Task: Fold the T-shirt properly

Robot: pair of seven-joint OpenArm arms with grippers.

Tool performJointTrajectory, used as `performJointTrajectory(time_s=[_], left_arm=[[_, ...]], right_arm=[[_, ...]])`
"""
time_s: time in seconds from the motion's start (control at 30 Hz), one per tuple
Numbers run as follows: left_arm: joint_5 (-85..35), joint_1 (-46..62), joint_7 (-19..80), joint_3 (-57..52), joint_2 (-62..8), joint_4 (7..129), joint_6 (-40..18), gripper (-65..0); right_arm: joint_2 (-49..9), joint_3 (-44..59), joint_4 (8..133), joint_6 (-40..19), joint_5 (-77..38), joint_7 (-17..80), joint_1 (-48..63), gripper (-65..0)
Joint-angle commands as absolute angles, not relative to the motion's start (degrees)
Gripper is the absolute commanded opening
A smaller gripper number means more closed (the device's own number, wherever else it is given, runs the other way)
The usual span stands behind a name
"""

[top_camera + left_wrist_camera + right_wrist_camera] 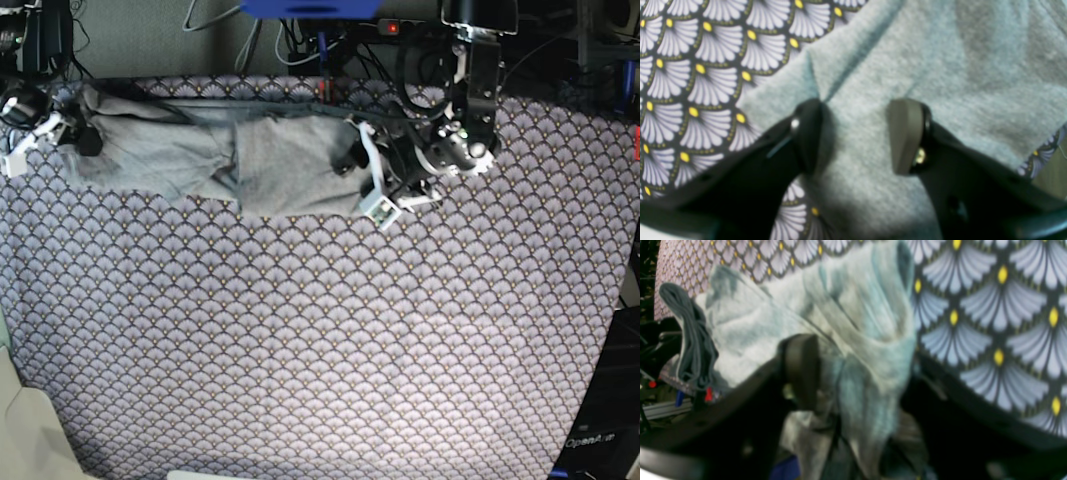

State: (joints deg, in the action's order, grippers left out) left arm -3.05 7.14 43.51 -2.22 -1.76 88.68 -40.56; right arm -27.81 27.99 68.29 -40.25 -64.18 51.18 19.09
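Between the parted jaws of the left gripper, nothing clamped, lies the T-shirt, bunched through the right gripper (grip unclear); soft, limp cotton, best taken at hem corners.

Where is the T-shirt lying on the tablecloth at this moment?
In the base view, the T-shirt lies bunched along the far edge of the tablecloth, left of centre.
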Motion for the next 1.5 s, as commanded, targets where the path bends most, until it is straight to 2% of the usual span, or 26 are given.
performJointTrajectory(time_s=[0.0, 0.2, 0.3, 0.67, 0.73, 1.03, 1.27, 1.47], left_arm=[[-1.89, 6.81, 44.53, -2.42, -2.07, 89.45, -40.00, -32.8], [-1.89, 6.81, 44.62, -2.42, -2.07, 89.45, -40.00, -32.8], [-1.89, 6.81, 44.53, -2.42, -2.07, 89.45, -40.00, -32.8], [-2.33, 7.08, 44.70, -2.51, -1.80, 94.81, -40.00, -32.8], [-2.33, 7.16, 44.70, -2.51, -1.80, 96.04, -40.00, -32.8], [-2.15, 8.84, 44.88, -2.77, -2.07, 102.81, -40.00, -32.8], [-2.33, 11.56, 44.88, -11.56, -2.07, 105.10, -40.00, -32.8], [-2.33, 14.81, 44.35, -21.32, -2.15, 105.01, -40.00, -32.8]], right_arm=[[-28.26, 27.91, 68.35, -40.00, -62.29, 54.11, 20.00, -37.7], [-27.47, 27.65, 68.35, -40.00, -62.20, 54.20, 20.35, -57.4], [-27.47, 27.56, 68.62, -40.00, -62.11, 55.78, 20.35, -61.2], [-24.92, 29.05, 95.96, -40.00, -62.37, 56.40, 25.63, -62.2], [-24.04, 29.05, 98.86, -40.00, -62.37, 58.86, 25.45, -62.2], [-19.30, 29.14, 106.07, -40.00, -62.29, 71.87, 17.45, -62.2], [-13.23, 29.05, 108.09, -40.00, -62.37, 79.43, 11.74, -62.2], [-8.22, 27.82, 108.09, -40.00, -62.29, 80.00, 10.33, -61.9]])
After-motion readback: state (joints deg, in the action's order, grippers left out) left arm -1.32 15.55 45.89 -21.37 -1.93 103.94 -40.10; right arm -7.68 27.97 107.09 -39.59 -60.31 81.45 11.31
